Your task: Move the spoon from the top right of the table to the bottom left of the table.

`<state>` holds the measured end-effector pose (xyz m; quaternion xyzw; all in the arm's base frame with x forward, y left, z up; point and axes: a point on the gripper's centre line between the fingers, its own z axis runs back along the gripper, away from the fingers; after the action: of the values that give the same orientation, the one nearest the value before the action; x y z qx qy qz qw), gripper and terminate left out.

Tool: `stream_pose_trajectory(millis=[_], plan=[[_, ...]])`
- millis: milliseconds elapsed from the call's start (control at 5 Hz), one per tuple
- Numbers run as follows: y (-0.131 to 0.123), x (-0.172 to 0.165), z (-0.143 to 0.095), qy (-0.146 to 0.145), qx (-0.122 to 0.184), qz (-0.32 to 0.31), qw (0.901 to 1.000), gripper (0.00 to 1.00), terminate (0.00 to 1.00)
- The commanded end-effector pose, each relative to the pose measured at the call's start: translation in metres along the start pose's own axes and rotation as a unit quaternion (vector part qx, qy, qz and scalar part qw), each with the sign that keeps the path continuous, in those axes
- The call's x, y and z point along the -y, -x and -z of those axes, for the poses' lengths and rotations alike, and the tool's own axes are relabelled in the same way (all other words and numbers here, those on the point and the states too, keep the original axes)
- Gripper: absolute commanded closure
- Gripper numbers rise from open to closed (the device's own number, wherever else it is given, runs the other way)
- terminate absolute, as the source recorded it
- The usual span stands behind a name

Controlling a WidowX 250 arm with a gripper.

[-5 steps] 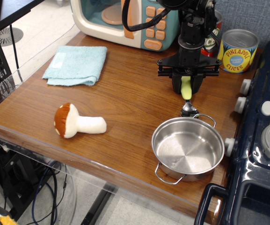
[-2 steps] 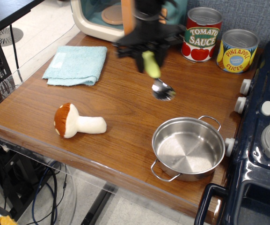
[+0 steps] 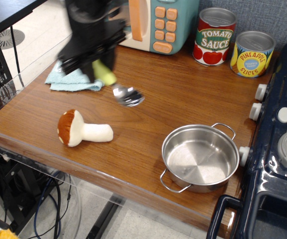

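My gripper (image 3: 99,67) is shut on the yellow-green handle of the spoon (image 3: 117,84) and holds it in the air over the left middle of the brown wooden table (image 3: 173,94). The spoon's shiny metal bowl (image 3: 129,96) hangs down to the lower right of the gripper. The arm is motion-blurred, so the fingers show poorly. The spoon hangs above and to the right of the plush brown-and-white mushroom (image 3: 82,129).
A light blue cloth (image 3: 68,78) lies partly behind the arm. A steel pot (image 3: 200,156) stands at the front right. A tomato sauce can (image 3: 215,36), a pineapple can (image 3: 252,53) and a toy microwave (image 3: 155,22) line the back. A navy toy stove (image 3: 277,144) fills the right side.
The gripper has carried the spoon from the back right, near the cans and pot, leftward, now over the left middle of the table by the cloth.
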<state>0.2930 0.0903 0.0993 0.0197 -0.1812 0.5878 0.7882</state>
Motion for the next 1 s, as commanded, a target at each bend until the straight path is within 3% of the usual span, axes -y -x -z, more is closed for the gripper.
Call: stream_pose_trajectory(millis=[0, 400, 800], plan=[[-0.020, -0.035, 0.012, -0.044, 0.040, -0.181, 0.9816, 1.00, 0.00], [-0.048, -0.049, 0.038, -0.086, 0.055, -0.305, 0.9470, 1.00, 0.00], [-0.051, -0.055, 0.069, -0.125, 0.040, -0.365, 0.9218, 1.00, 0.00]])
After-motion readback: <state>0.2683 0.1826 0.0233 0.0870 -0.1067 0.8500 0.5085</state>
